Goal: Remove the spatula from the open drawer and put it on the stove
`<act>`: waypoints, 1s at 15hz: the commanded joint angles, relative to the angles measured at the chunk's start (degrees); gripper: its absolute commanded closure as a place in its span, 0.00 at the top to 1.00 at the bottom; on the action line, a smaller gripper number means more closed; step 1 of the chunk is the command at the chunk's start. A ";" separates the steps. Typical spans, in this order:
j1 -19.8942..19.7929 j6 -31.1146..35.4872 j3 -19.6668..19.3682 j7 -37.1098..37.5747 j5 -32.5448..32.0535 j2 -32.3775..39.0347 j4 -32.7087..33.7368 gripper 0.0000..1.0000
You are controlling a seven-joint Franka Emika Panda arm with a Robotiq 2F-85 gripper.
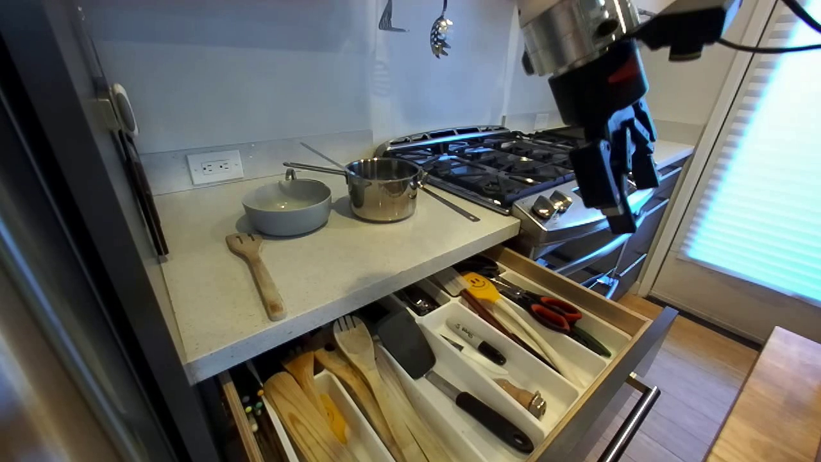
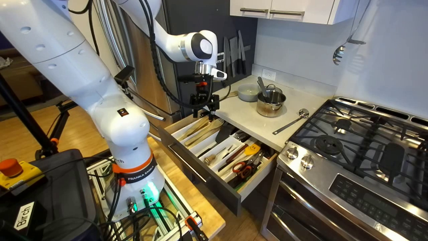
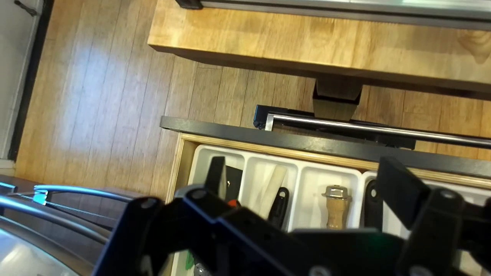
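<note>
The open drawer [image 1: 641, 353] [image 2: 217, 187] [image 3: 291, 140] holds a white divided tray of utensils. A spatula with a dark flat head and black handle lies in it [image 1: 405, 343]; its head also shows in an exterior view [image 2: 224, 133]. In the wrist view only its handle end [image 3: 372, 209] shows. My gripper [image 1: 632, 199] [image 2: 203, 115] [image 3: 307, 170] is open and empty above the drawer, apart from the utensils. In the wrist view one finger is close beside the spatula handle's image. The steel stove with black grates [image 1: 513, 160] [image 2: 334, 144] stands beside the drawer.
The counter [image 1: 385, 256] overhangs the drawer's back and bears a grey bowl [image 1: 287, 215], a steel pot [image 1: 383, 199] and a wooden slotted turner [image 1: 260, 276]. Scissors [image 1: 555, 314] and wooden utensils [image 1: 365, 359] share the drawer. A wooden bench edge [image 3: 268, 34] faces the drawer.
</note>
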 commanded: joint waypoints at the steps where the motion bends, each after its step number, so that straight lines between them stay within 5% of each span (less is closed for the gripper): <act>1: -1.74 10.45 -1.35 7.24 -2.84 9.65 -4.13 1.00; 5: -3.62 19.39 -4.81 11.47 -3.80 21.73 -5.63 1.00; 6: -1.89 16.33 -4.10 9.59 -2.77 15.50 -6.51 1.00; 10: -2.14 19.00 -6.08 9.98 -2.59 22.04 -5.59 1.00; 15: 1.10 38.96 -5.94 20.87 -6.81 22.85 -5.19 1.00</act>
